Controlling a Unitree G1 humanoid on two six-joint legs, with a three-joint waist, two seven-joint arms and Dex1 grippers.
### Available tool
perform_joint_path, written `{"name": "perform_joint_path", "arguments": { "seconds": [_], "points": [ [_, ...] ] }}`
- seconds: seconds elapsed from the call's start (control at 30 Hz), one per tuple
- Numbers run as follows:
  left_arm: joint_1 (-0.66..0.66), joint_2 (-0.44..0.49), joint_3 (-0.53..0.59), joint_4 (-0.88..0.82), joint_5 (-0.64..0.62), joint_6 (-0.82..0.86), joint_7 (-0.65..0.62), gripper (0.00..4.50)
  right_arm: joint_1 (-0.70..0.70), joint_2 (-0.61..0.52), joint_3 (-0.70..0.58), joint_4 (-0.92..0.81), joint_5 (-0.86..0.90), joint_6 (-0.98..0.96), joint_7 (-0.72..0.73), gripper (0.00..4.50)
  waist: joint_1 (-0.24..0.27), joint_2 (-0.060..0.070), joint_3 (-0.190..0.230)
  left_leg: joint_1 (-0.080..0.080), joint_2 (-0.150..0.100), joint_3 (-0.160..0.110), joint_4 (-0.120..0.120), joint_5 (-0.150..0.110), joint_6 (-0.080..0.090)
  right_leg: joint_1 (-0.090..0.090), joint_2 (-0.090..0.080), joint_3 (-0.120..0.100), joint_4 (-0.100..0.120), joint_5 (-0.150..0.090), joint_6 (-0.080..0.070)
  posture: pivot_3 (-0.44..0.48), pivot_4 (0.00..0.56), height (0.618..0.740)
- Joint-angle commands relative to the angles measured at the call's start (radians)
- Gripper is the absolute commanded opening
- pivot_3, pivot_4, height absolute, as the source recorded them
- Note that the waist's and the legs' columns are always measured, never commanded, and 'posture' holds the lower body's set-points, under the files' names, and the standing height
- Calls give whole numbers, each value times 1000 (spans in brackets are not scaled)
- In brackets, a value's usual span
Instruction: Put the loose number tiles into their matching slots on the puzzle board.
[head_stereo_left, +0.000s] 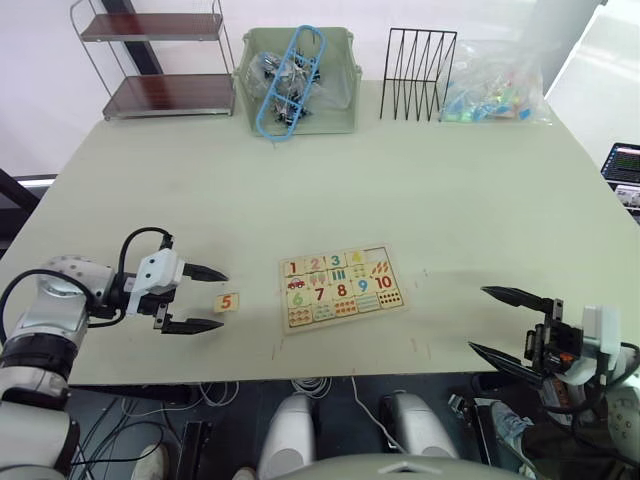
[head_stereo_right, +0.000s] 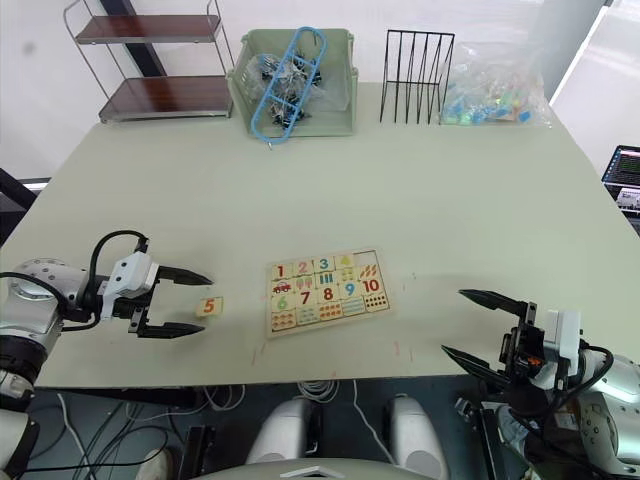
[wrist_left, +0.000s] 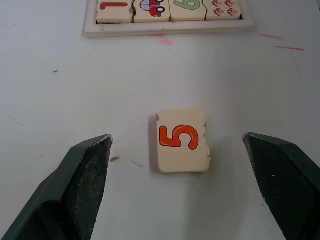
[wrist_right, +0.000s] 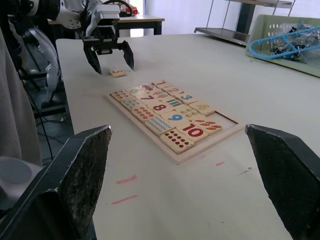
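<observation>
My left hand (head_stereo_left: 207, 299) hovers low over the bench (head_stereo_left: 330, 180) with its fingers spread apart. The 5 tile (wrist_left: 182, 141) lies flat on the bench just ahead of my fingertips, between them and touching neither. Beyond it sits the puzzle board (head_stereo_left: 341, 287), its 1 to 4 filled and one top-row slot (wrist_right: 224, 118) bare. My right hand (head_stereo_left: 505, 322), also spread and holding nothing, hangs near the bench edge, well apart from the board.

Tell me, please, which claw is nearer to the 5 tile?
The left claw: its open fingers flank the 5 tile on the table. The right claw hangs open at the table's near edge, to the right of the board.
</observation>
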Motion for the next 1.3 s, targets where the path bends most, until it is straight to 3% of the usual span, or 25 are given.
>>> {"name": "perform_joint_path", "arguments": {
  "seconds": [0.03,0.17,0.33,0.37,0.4,0.47,0.7,0.9,1.3],
  "points": [
    [-21,9,-18,22,-19,-26,-31,4424,4,-7,-22,-6,12,-21,8,4500,0,0,0,0,0,0,0,0,0,0,0,0,0,0,0,0,150,740],
    [-40,-11,-19,72,19,-76,-31,4424,1,-10,-21,4,11,-22,15,4500,0,0,0,0,0,0,0,0,0,0,0,0,0,0,0,0,150,740],
    [-58,-31,-15,120,33,-82,-31,2484,-13,-15,-20,17,11,-19,23,4500,0,0,0,0,0,0,0,0,0,0,0,0,0,0,0,0,150,740],
    [-56,-32,-18,120,33,-83,-31,2288,-16,-16,-20,20,11,-18,26,4500,0,0,0,1,0,0,0,0,0,0,0,0,0,0,0,0,150,740],
    [-54,-33,-20,121,34,-84,-31,1698,-19,-17,-21,24,10,-18,28,4500,0,0,0,1,0,0,0,0,0,1,0,0,0,0,0,0,150,740],
    [-50,-38,-16,118,25,-73,-31,959,-23,-18,-21,28,11,-18,30,4500,0,0,0,1,0,0,0,0,0,1,0,0,1,0,0,0,150,740],
    [-34,-31,-1,86,-1,-46,-31,940,-20,-15,-24,40,13,-22,33,4500,0,0,0,1,0,0,0,0,0,1,0,0,1,0,0,0,150,740],
    [-11,7,42,-78,-35,67,-31,940,0,-14,-28,31,18,-24,31,4500,1,0,0,0,0,0,0,0,0,1,0,0,1,0,0,0,150,740],
    [15,55,173,-466,-37,460,23,940,22,7,-38,2,41,-16,-28,4500,0,0,0,0,0,0,0,0,0,1,0,0,1,-1,2,0,150,740]
  ]
}}
